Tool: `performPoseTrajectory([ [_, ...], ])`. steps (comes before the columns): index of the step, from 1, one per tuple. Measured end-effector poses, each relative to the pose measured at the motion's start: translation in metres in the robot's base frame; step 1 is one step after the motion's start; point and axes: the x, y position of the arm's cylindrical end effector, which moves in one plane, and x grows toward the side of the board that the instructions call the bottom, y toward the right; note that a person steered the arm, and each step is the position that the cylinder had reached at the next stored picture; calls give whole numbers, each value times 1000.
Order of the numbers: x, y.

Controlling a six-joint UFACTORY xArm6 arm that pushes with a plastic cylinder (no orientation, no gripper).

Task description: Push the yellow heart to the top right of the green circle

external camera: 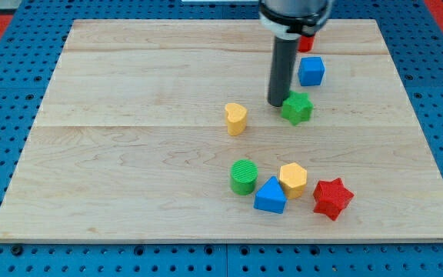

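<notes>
The yellow heart [237, 118] lies near the board's middle. The green circle [244, 176] stands below it, toward the view's bottom, a clear gap between them. My tip [277, 104] rests on the board to the right of the yellow heart and slightly above it, right beside the left edge of a green star [298, 108]. The tip is apart from the heart.
A blue triangle [271, 195], yellow hexagon [293, 179] and red star [332, 198] cluster right of the green circle. A blue cube [311, 71] and a partly hidden red block [305, 43] sit at the top right. The wooden board [129, 154] lies on a blue pegboard.
</notes>
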Motion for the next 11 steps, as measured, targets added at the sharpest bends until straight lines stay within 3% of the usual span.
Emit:
performPoseTrajectory([
  [1, 8, 3],
  [2, 63, -27],
  [3, 80, 4],
  [4, 86, -40],
  [5, 111, -132],
  [6, 95, -153],
  [8, 69, -114],
  [9, 54, -146],
  [11, 29, -75],
])
